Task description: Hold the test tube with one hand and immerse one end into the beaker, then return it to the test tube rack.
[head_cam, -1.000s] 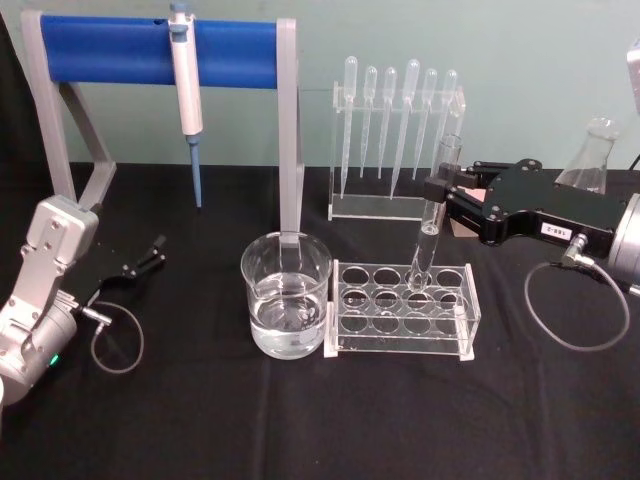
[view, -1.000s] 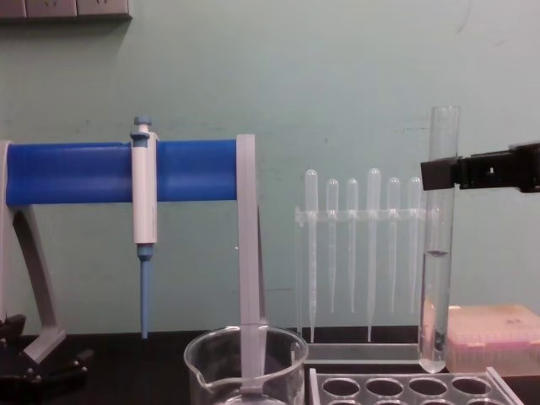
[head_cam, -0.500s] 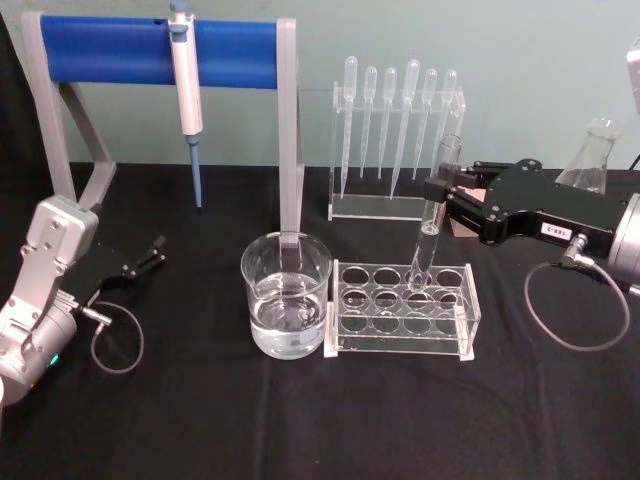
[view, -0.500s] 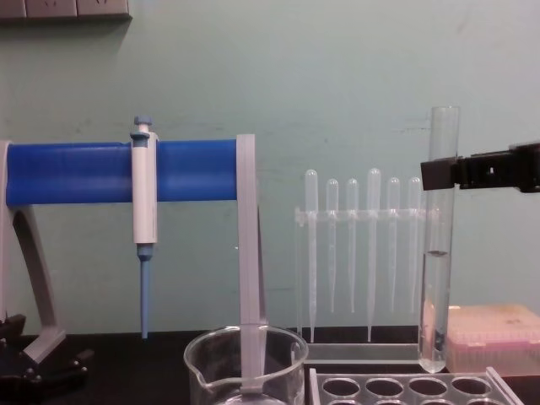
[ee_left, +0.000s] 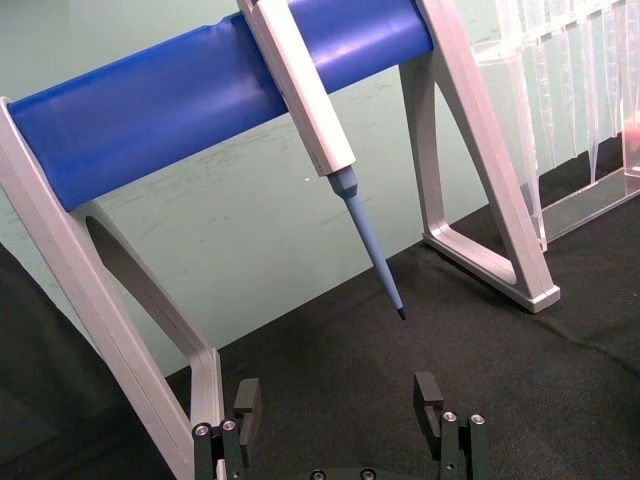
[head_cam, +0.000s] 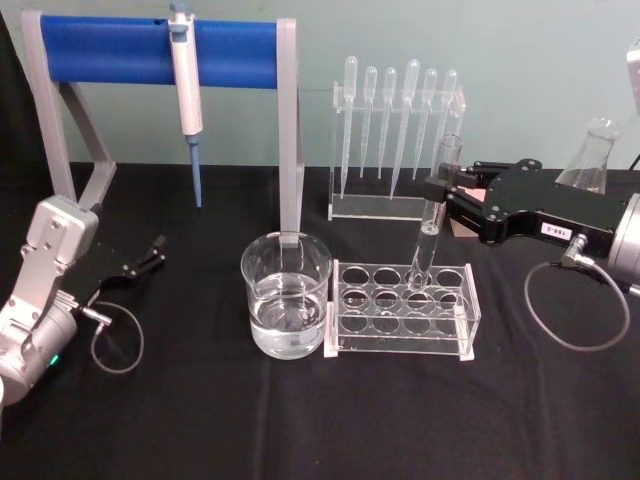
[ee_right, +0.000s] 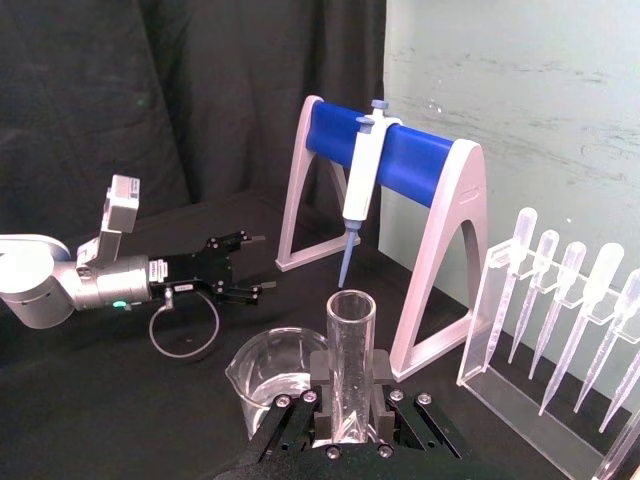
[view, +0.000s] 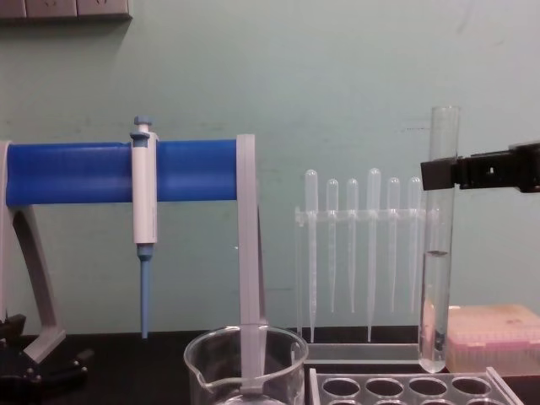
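Observation:
My right gripper is shut on the upper part of the test tube, which hangs upright and holds some clear liquid. In the chest view the test tube has its round bottom just over the clear rack, with the right gripper clamped below its rim. The tube also stands between the right gripper's fingers in the right wrist view. The beaker, part full of water, stands left of the rack. My left gripper rests open at the far left.
A blue-and-grey stand with a hanging white-and-blue pipettor rises behind the beaker. A clear holder of plastic pipettes stands behind the rack. A conical flask and a pink box are at the back right.

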